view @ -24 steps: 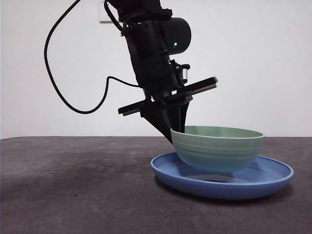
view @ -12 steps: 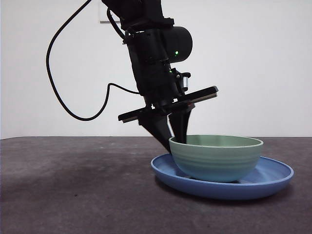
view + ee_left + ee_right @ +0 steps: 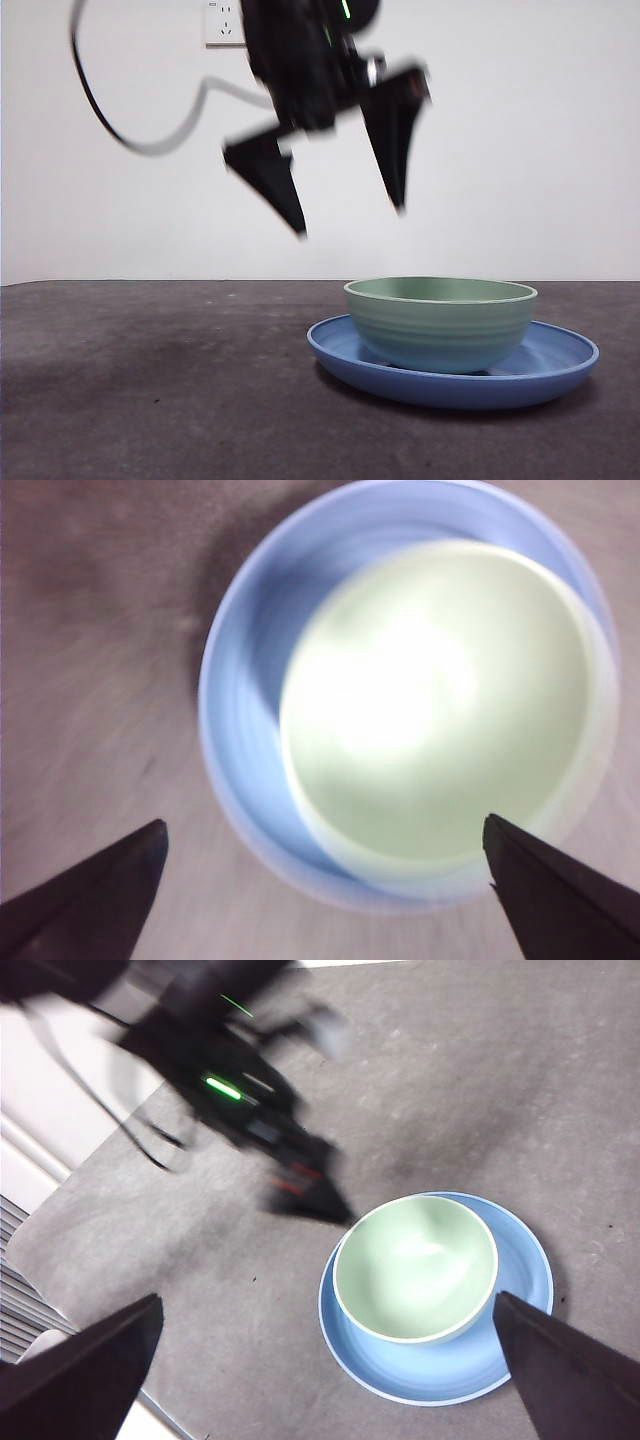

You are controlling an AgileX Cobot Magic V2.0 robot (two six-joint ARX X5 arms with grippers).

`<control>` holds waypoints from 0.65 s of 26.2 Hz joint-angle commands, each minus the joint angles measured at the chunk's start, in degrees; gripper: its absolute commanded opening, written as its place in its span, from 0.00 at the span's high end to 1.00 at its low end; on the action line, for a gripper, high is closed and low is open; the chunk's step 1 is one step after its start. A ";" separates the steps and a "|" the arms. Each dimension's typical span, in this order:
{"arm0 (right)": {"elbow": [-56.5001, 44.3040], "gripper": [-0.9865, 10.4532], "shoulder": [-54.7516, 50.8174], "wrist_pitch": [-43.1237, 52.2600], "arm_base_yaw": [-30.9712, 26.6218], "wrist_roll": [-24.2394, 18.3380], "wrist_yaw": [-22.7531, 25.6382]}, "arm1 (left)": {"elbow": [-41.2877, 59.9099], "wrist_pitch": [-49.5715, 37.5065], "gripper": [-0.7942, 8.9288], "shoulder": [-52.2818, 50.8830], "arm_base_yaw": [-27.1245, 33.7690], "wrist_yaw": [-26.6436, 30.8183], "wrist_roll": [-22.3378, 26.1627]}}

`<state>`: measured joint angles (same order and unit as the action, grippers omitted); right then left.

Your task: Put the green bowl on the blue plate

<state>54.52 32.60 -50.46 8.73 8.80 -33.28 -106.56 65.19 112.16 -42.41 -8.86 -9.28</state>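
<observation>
The left gripper (image 3: pixel 345 215) is seen above the bowl (image 3: pixel 440 322), jaws spread wide and holding nothing, blurred in every view. The bowl is seated upright inside the plate (image 3: pixel 560 365), off-centre toward one side of the rim, with its base on the plate's floor, so the placement is judged complete. The right gripper (image 3: pixel 320 1360) is held high and well apart, jaws spread, evidently waiting.

Open air was seen between the spread left gripper (image 3: pixel 350 222) and the green bowl (image 3: pixel 440 322); bare table (image 3: pixel 150 380) lay alongside.
</observation>
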 commanded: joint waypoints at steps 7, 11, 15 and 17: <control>1.07 0.39 0.24 0.24 0.20 -0.26 -0.13 | 5.95 3.61 0.39 -25.27 -0.28 1.42 5.81; 1.07 0.38 0.24 0.22 0.20 -0.22 -0.15 | 22.43 -4.48 0.40 -42.05 -0.28 1.42 5.86; 1.07 0.39 0.24 0.26 0.20 -0.28 -0.13 | 36.70 -10.43 0.40 -58.23 -0.31 1.40 6.67; 1.07 0.38 0.24 0.24 0.20 -0.26 -0.13 | 40.48 -11.08 0.40 -63.10 -0.31 1.40 6.82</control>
<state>54.52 32.60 -50.59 8.73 8.80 -33.28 -66.89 54.78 50.59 -42.39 -7.57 -3.55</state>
